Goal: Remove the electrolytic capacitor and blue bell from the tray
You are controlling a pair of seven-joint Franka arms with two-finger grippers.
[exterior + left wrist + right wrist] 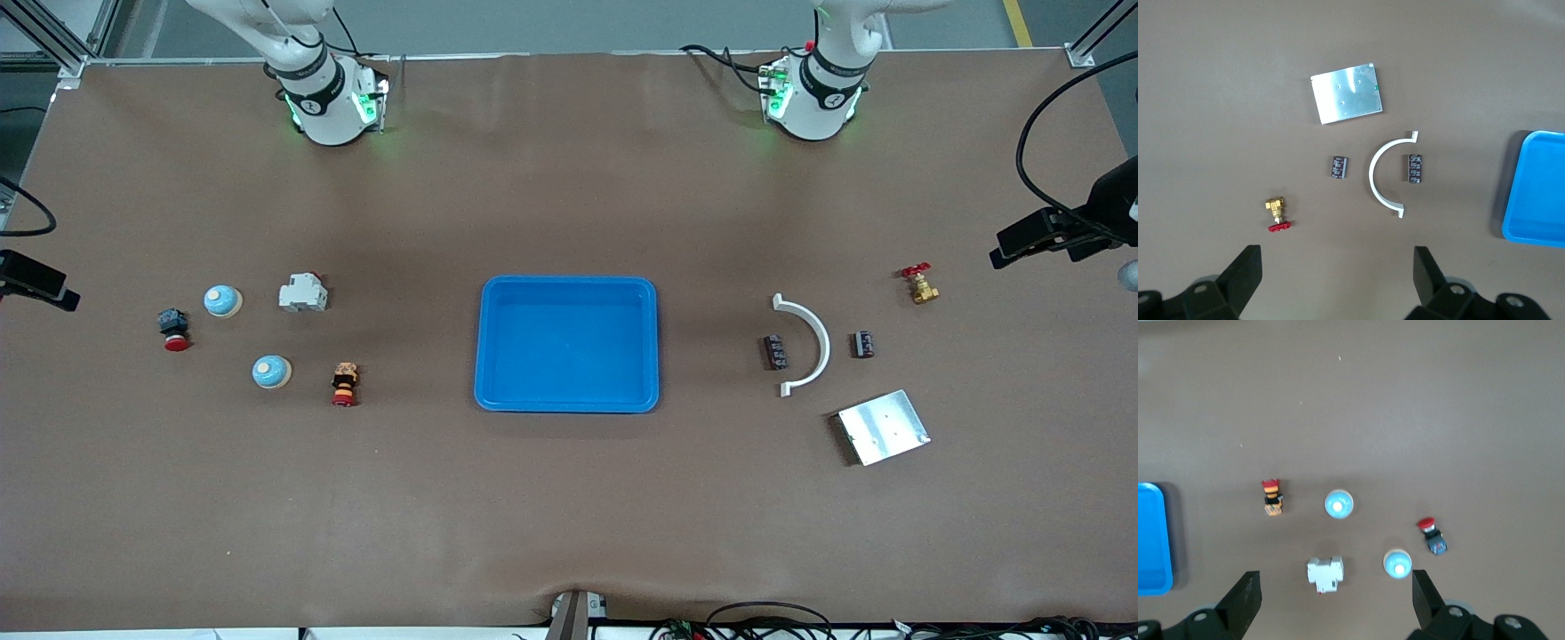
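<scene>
The blue tray (567, 343) holds nothing, two bells (222, 300) and two capacitors (775, 352) lie on the table outside it, and both the left gripper (1336, 283) and right gripper (1336, 603) hang with fingers apart.

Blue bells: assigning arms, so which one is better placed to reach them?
Right. Both blue bells lie at its end, below its open right pincer; the open left pincer hangs over the capacitors.

A wide table (569, 533) covered in a brown mat fills nearly the whole front view, its surface matte and evenly lit with soft shadows. Along the top edge runs a silver aluminium frame rail (569, 55), with grey floor (960, 22) above it and a yellow floor line (1018, 22) at the corner. Black cables (773, 618) trail along the table's nearest edge.
</scene>
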